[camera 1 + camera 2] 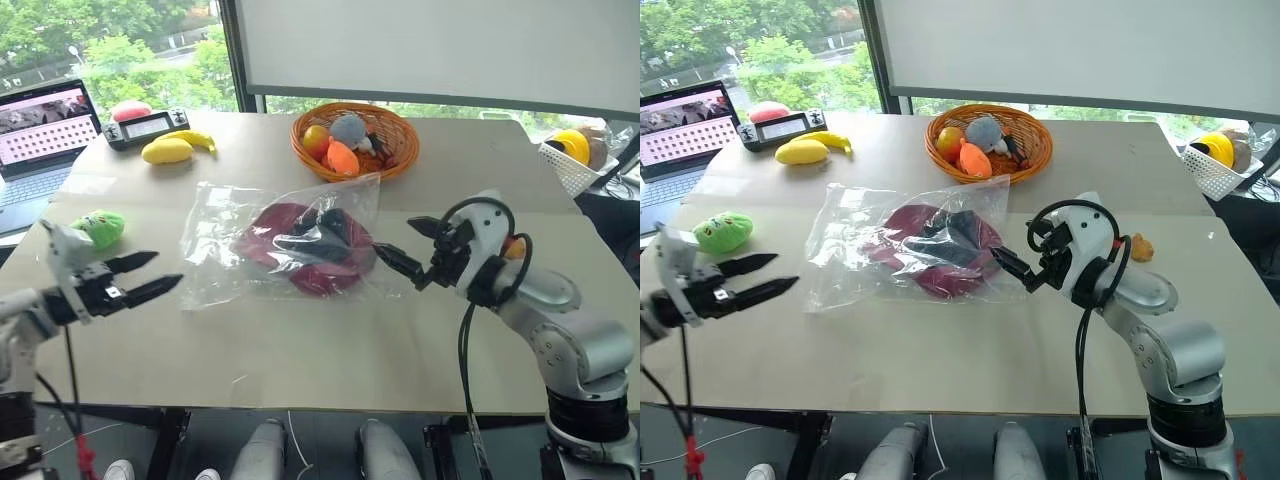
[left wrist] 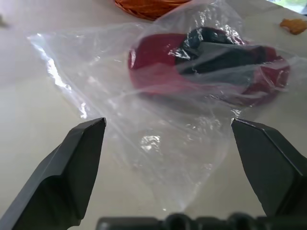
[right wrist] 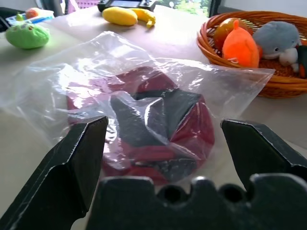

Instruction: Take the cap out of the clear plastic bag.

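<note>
Both tools sit closest to us, one at each side of the clear plastic bag (image 1: 280, 240). On the left, the left tool (image 1: 150, 276) has its two black fingers spread wide and holds nothing. It hangs just off the bag's left edge. On the right, the right tool (image 1: 408, 248) is spread wide too, empty, with its tips very near the bag's right edge.

That bag lies flat in the middle of the table (image 1: 330, 350). Inside it is the cap (image 1: 310, 245), dark red with black parts, still fully wrapped in the plastic.

What could go wrong? The bag is thin and slippery. If a tool pinches only a little plastic, the bag may slide out or tear. If a tool grabs the cap through the plastic, the cap and bag will lift together and the cap will stay stuck inside. I cannot tell which end of the bag is open, so a pull on the wrong end would do nothing. A hard tug could also drag the bag into the wicker basket (image 1: 395, 150) just behind it.
</note>
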{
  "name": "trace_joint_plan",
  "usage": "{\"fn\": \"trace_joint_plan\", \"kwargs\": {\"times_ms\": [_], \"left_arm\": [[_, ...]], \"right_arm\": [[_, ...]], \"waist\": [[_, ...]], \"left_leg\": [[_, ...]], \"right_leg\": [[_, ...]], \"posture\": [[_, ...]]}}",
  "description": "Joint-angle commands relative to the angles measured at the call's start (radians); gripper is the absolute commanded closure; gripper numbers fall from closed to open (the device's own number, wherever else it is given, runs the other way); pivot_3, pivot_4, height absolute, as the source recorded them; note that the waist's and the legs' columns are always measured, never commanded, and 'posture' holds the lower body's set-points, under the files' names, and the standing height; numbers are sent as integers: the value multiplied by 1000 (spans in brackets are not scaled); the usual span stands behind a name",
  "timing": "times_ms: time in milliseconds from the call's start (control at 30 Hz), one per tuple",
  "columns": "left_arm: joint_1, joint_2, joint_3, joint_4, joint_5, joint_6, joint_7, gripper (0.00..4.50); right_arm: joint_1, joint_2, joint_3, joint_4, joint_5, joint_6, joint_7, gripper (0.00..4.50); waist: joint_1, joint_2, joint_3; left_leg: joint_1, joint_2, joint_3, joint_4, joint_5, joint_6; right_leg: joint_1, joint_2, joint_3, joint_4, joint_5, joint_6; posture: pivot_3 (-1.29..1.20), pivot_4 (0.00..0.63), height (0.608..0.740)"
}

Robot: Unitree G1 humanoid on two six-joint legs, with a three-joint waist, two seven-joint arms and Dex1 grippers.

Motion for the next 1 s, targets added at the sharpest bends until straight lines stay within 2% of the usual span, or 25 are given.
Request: {"fn": "trace_joint_plan", "kwargs": {"times_ms": [33,167,300,400,500,633,800,1000], "left_arm": [[-13,29,16,63,-5,-28,-4,7],[-56,35,-15,109,6,-45,5,7],[-55,54,-34,79,-8,-14,-7,7],[-26,92,-45,79,6,-12,-28,7],[-5,125,-46,91,9,-12,-44,7],[0,139,-55,75,-1,-4,-49,7],[30,143,-95,-1,-12,3,-96,7],[102,165,-98,-56,-9,-41,-184,7]], "right_arm": [[-86,-10,178,-22,1,-45,143,0],[-201,19,424,96,-189,-183,205,0],[-309,46,710,320,-555,-464,179,0],[-356,109,792,455,-719,-590,111,0],[-379,202,830,562,-821,-667,49,0],[-384,309,847,658,-882,-723,21,0],[-432,453,857,840,-974,-795,-61,0],[-431,505,790,907,-996,-840,-119,0]], "waist": [[0,0,0],[-4,1,1],[3,1,0],[0,1,0],[-4,0,0],[-13,0,0],[-23,1,0],[-23,1,1]], "left_leg": [[0,0,0,0,0,0],[3,5,2,-1,0,0],[2,6,1,-1,0,-1],[1,7,2,-1,0,-1],[-2,12,2,-1,-1,-4],[-4,15,2,-4,0,-5],[-3,17,2,-5,1,-6],[-3,19,2,-7,1,-7]], "right_leg": [[0,0,0,0,0,0],[0,4,0,0,0,-1],[0,6,-1,-2,0,-1],[-2,8,0,-1,1,-2],[-7,13,1,0,3,-6],[-11,16,1,1,7,-14],[-12,18,1,1,7,-14],[-12,20,2,1,9,-17]], "posture": [[0,150,733],[0,150,733],[0,150,733],[0,150,733],[0,150,733],[0,150,733],[0,150,733],[0,150,733]]}}
